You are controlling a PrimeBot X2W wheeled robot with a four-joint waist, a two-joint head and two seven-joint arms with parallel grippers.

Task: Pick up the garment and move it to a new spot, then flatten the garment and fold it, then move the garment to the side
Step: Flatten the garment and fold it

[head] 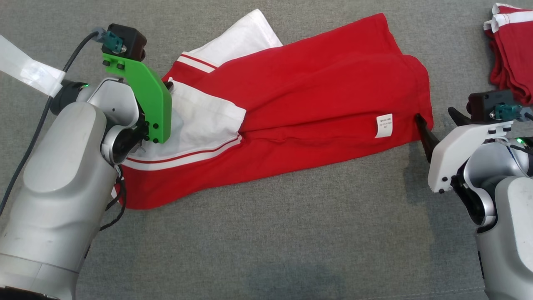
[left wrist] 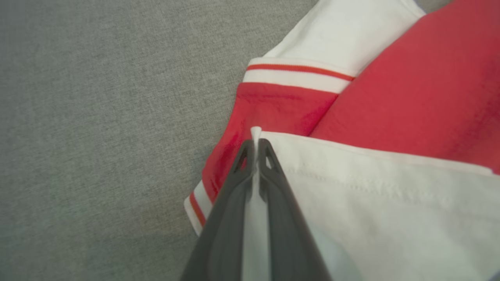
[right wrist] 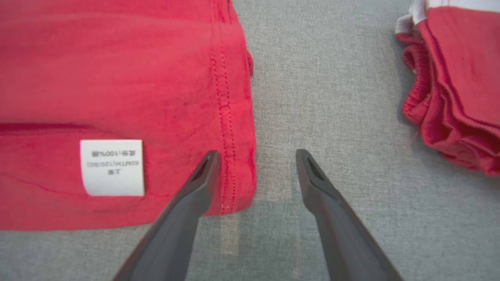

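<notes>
While the garment lies crosswise, hem points right.

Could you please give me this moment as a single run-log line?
left hand: shut on garment, white edge | right hand: open, straddling red hem | folded red pile: right side, apart

The garment is a red shirt with white sleeves and red-and-white striped trim. It lies sprawled and creased across the grey fabric surface (one white sleeve doubled over its left end). A small white label shows near its right hem.
</notes>
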